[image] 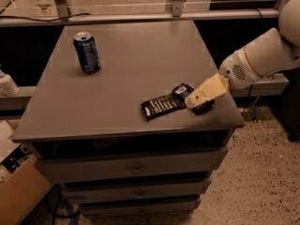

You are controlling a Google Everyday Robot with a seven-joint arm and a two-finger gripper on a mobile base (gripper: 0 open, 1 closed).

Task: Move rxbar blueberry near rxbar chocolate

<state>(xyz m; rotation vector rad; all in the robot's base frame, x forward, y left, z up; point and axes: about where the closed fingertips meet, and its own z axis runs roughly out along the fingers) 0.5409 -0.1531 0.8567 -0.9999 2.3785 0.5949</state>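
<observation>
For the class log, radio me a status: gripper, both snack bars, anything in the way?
Gripper low near table front corner, over blue bar. Blue bar beside black bar. Can far off, not in the way.

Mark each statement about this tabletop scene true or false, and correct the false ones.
1. The soda can stands upright on the far left part of the table. True.
2. The rxbar chocolate lies beside the can. False: it lies near the front right, well away from the can.
3. The end effector is low over the table's front right corner, at the rxbar blueberry. True.
4. The rxbar blueberry lies on the floor. False: it is on the table, right beside the rxbar chocolate.
</observation>
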